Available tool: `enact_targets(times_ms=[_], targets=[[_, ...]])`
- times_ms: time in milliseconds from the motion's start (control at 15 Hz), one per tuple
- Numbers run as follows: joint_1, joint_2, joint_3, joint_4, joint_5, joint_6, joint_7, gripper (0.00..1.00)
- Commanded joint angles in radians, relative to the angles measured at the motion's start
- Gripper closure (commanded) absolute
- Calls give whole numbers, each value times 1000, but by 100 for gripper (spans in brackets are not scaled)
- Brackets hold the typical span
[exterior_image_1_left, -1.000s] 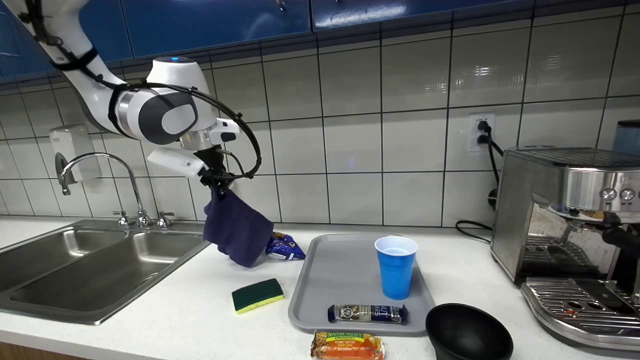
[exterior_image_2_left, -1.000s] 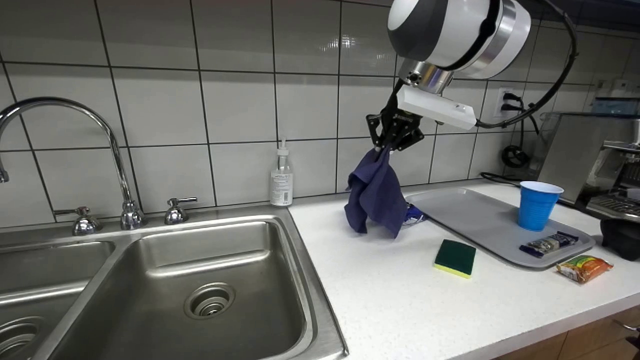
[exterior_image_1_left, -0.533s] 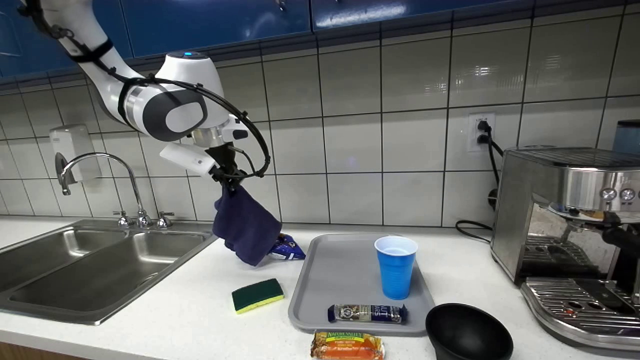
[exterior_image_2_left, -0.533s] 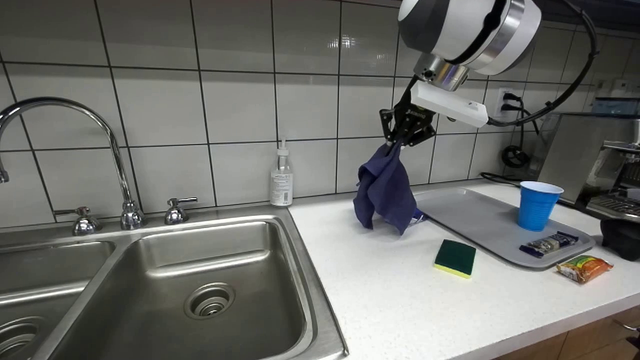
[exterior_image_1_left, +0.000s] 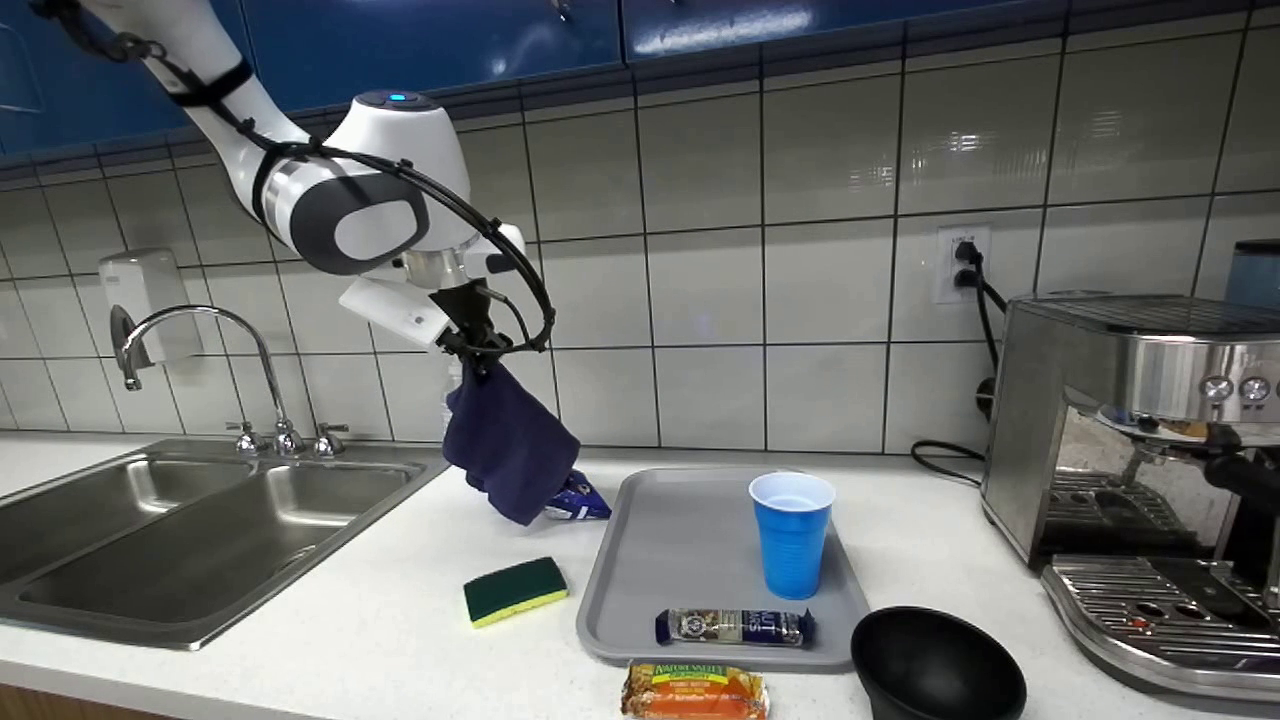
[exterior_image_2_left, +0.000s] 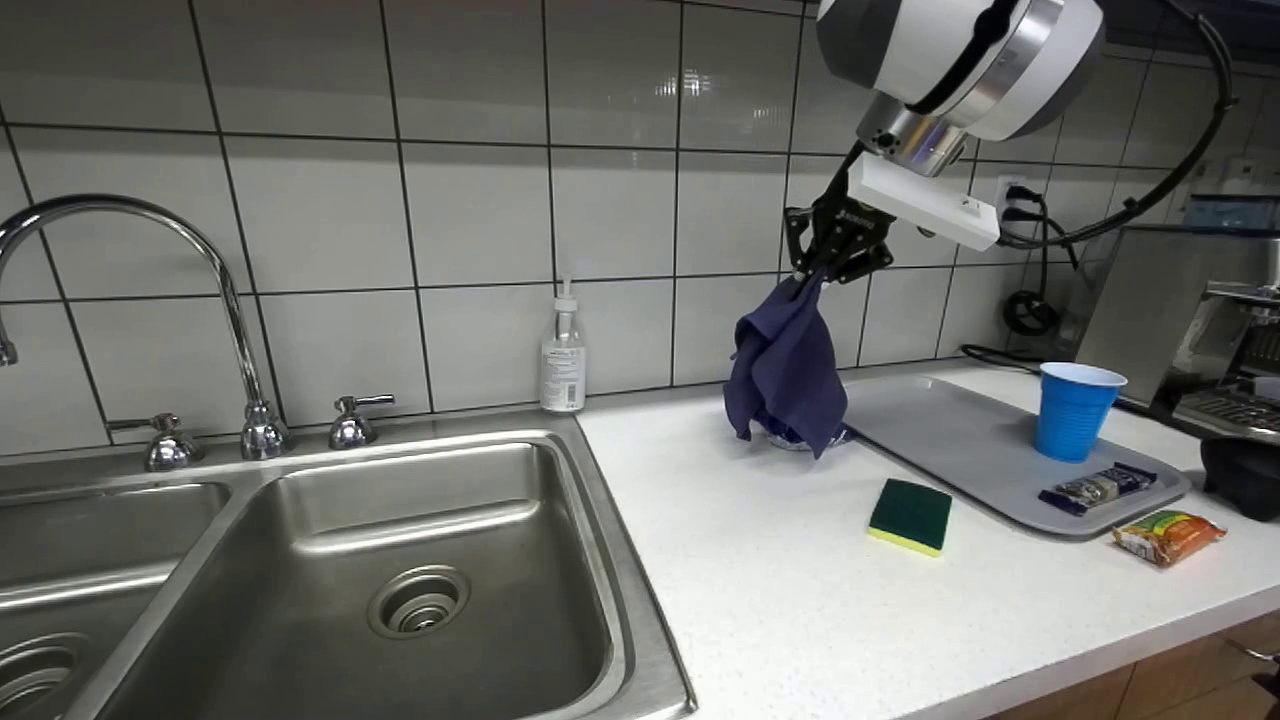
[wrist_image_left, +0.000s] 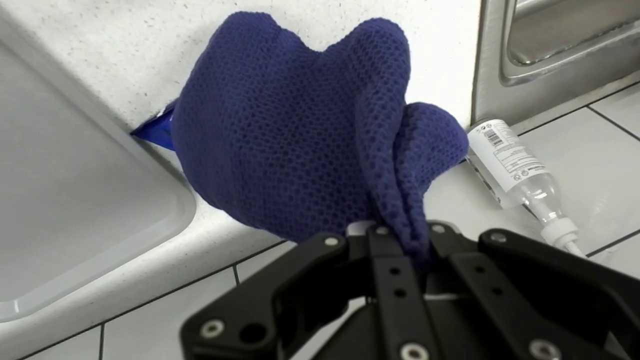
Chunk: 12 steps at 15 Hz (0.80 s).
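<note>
The pincer (wrist_image_left: 406, 239) pinches the cloth (wrist_image_left: 290, 130), which looks soft and light, by its bunched top, likely a good spot.

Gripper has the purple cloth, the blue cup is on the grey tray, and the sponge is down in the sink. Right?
Wrong on the sponge: it lies on the counter, between the sink and the grey tray, as both exterior views show. The rest stands: the gripper has the purple cloth, and the blue cup is on the grey tray.
</note>
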Motion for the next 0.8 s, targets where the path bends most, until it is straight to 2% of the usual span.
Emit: enact_targets(times_ms=[0,400,733], targets=[[-19,-37,-3,-9,83,-8,-91,98],[-25,-59,-36,-10,185,-8,-185,98],[-35,-53,-73,0,226,-8,-226,98]])
